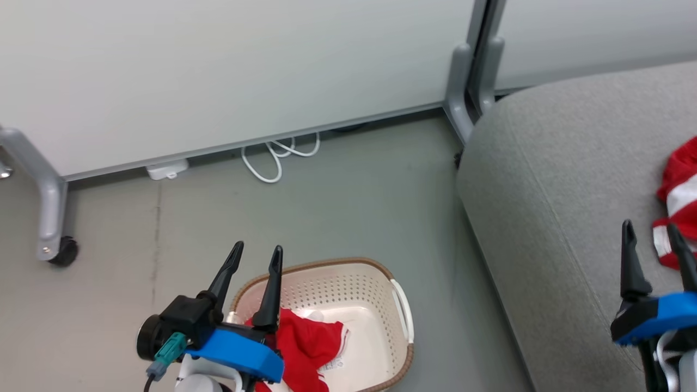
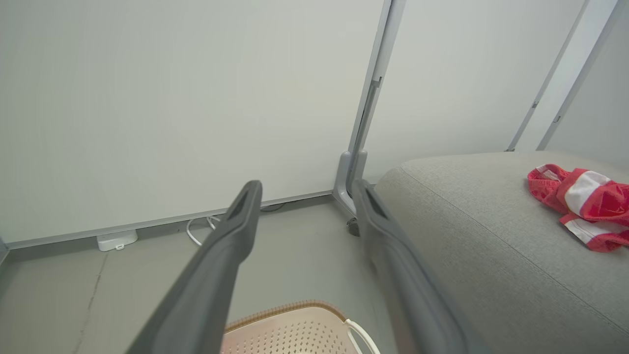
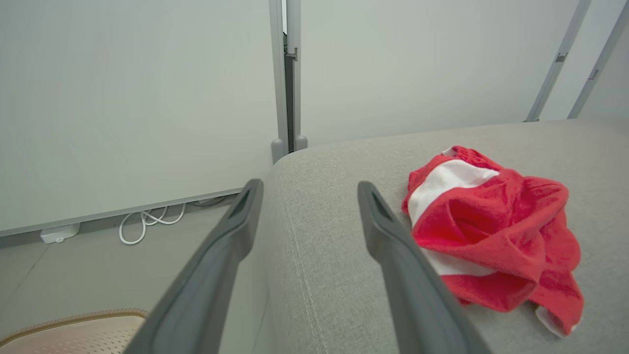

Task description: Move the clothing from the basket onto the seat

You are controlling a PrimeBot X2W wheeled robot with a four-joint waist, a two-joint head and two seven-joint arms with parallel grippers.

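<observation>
Reaching for the red garment point(image 1: 307, 337) looks like the step in hand: it lies crumpled in the basket point(image 1: 348, 283) on the floor point(image 1: 354, 190) at 6 o'clock of the head view, while another garment point(image 1: 678, 185) already rests on the seat point(image 1: 544, 190) at 3 o'clock. The left gripper point(image 1: 257, 247) hangs above the basket's 9 o'clock side, fingers spread with nothing between them. The right gripper point(image 1: 650, 226) is likewise released and empty over the seat, just beside the garment there. I would bring the left gripper down toward its 5 o'clock onto the thickest fold rather than the thin white trim, close firmly, lift until the cloth hangs clear of the basket, then swing toward 3 o'clock and let go beside the other piece
</observation>
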